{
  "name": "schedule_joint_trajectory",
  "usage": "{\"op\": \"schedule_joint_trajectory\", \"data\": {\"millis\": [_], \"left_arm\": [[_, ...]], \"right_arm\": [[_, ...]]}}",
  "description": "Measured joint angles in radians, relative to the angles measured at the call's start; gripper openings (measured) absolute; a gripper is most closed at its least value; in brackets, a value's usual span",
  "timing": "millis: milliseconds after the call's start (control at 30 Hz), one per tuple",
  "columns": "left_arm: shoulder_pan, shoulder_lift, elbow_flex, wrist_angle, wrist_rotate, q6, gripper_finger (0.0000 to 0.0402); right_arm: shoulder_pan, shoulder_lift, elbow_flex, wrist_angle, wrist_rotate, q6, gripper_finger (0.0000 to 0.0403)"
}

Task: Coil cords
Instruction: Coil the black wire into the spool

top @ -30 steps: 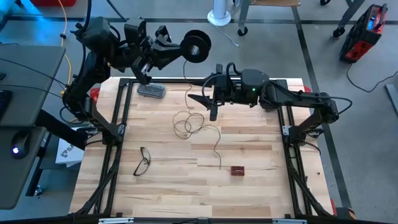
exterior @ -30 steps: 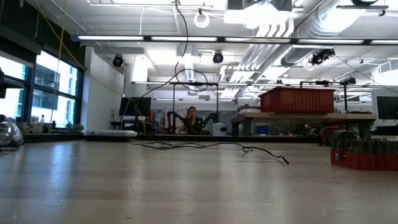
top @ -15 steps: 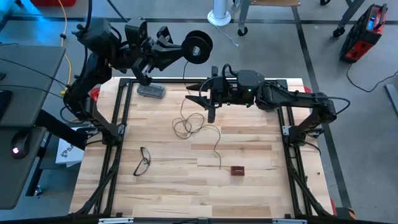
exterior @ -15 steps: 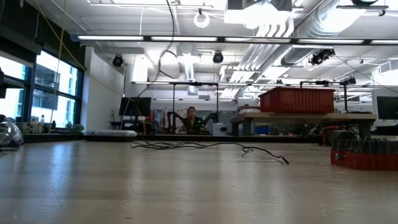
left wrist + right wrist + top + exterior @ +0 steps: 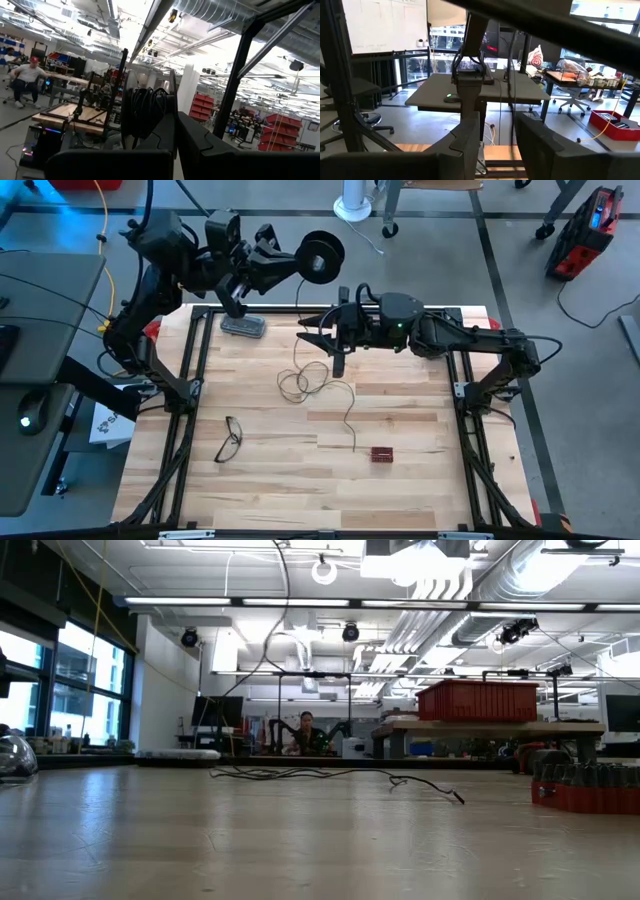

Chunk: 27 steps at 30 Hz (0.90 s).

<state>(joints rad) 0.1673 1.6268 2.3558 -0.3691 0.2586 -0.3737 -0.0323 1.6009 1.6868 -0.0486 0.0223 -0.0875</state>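
Thin dark cord [image 5: 318,385], looped, slack

No text, label, brand, number or sign can be read in any view. The whiteboard [image 5: 385,22] behind the desk [image 5: 470,92] carries faint marks too small to make out, and the white bag [image 5: 536,56] beyond that desk bears a red emblem with no legible letters.
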Motion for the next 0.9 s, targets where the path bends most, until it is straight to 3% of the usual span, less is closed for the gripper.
{"op": "schedule_joint_trajectory", "data": {"millis": [467,633,900], "left_arm": [[0.0,-0.009,0.0,-0.022,0.0,-0.001,0.0],[0.001,-0.017,0.0,-0.041,-0.003,-0.001,0.0],[0.005,-0.071,0.001,-0.157,-0.073,-0.01,0.0]], "right_arm": [[0.0,0.0,0.0,0.006,0.0,-0.008,0.0084],[0.0,-0.009,0.0,-0.025,0.0,-0.005,0.0015],[0.0,-0.076,0.001,-0.089,-0.008,0.036,0.0002]]}}
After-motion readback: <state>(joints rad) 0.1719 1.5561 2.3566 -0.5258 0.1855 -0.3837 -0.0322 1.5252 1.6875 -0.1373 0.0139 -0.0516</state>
